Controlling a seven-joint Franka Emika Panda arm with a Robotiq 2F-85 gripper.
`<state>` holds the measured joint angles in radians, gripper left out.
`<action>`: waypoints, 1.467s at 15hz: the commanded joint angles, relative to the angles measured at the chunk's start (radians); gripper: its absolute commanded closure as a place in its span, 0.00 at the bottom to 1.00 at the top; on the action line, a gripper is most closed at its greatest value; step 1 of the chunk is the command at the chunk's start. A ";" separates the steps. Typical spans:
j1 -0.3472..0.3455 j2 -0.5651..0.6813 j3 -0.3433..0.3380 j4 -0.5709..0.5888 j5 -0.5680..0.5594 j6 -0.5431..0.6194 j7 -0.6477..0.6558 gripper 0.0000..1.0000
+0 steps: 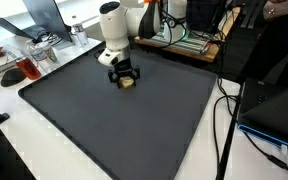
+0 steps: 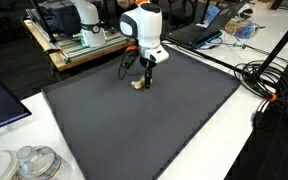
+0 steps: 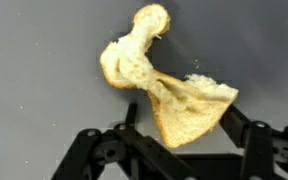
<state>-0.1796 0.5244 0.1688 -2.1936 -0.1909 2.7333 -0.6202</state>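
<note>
1. Here, in an exterior view, the gripper (image 1: 125, 78) is pointing straight down over the dark mat (image 1: 114, 135) that is covering most of the white counter (image 1: 14, 112). The piece of bread (image 1: 130, 84) is lying on the mat directly beneath the fingertips, near the counter's far edge and well apart from its near edge.
2. In an exterior view, the gripper (image 2: 144, 77) is hanging low over the mat (image 2: 159, 125), and the piece of bread (image 2: 138, 87) is lying at its tips, close to the far edge of the counter (image 2: 39, 128). A clear plastic container (image 2: 34, 162) is standing at the near corner of the counter.
3. In the wrist view, the gripper (image 3: 184, 118) is standing spread, with its fingers (image 3: 246, 138) flanking the lower, wedge-shaped end of the piece of bread (image 3: 142, 68). Whether the pads are touching the crust cannot be determined. The torn, rounded end is extending beyond the fingertips onto the mat (image 3: 44, 60).
</note>
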 commanded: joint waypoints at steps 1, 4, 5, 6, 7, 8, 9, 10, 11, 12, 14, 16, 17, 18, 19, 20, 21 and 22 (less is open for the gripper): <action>-0.012 -0.025 0.006 -0.019 0.028 -0.014 -0.033 0.47; -0.003 -0.037 -0.003 -0.021 0.023 -0.015 -0.021 0.69; 0.000 -0.041 -0.006 -0.022 0.020 -0.015 -0.018 0.76; 0.002 -0.044 -0.007 -0.023 0.019 -0.016 -0.017 0.82; 0.003 -0.046 -0.007 -0.024 0.019 -0.017 -0.016 0.90; 0.004 -0.047 -0.008 -0.025 0.018 -0.017 -0.016 0.96; 0.006 -0.049 -0.009 -0.026 0.017 -0.019 -0.014 1.00; 0.006 -0.051 -0.008 -0.027 0.018 -0.020 -0.015 1.00; 0.008 -0.052 -0.009 -0.028 0.017 -0.022 -0.014 0.99; 0.007 -0.053 -0.008 -0.029 0.019 -0.022 -0.015 0.98; 0.000 -0.059 -0.001 -0.033 0.027 -0.023 -0.019 0.98; 0.000 -0.076 -0.001 -0.044 0.031 -0.021 -0.015 0.98; -0.001 -0.085 -0.001 -0.050 0.034 -0.016 -0.013 0.98; 0.003 -0.096 -0.004 -0.056 0.034 -0.021 -0.007 0.98; 0.007 -0.106 -0.006 -0.060 0.034 -0.034 -0.003 0.98; 0.008 -0.116 -0.006 -0.065 0.038 -0.047 -0.002 0.98; 0.008 -0.126 -0.005 -0.072 0.042 -0.056 -0.004 0.98; 0.008 -0.135 -0.004 -0.078 0.044 -0.063 -0.010 0.98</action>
<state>-0.1776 0.4513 0.1660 -2.2277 -0.1768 2.7076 -0.6191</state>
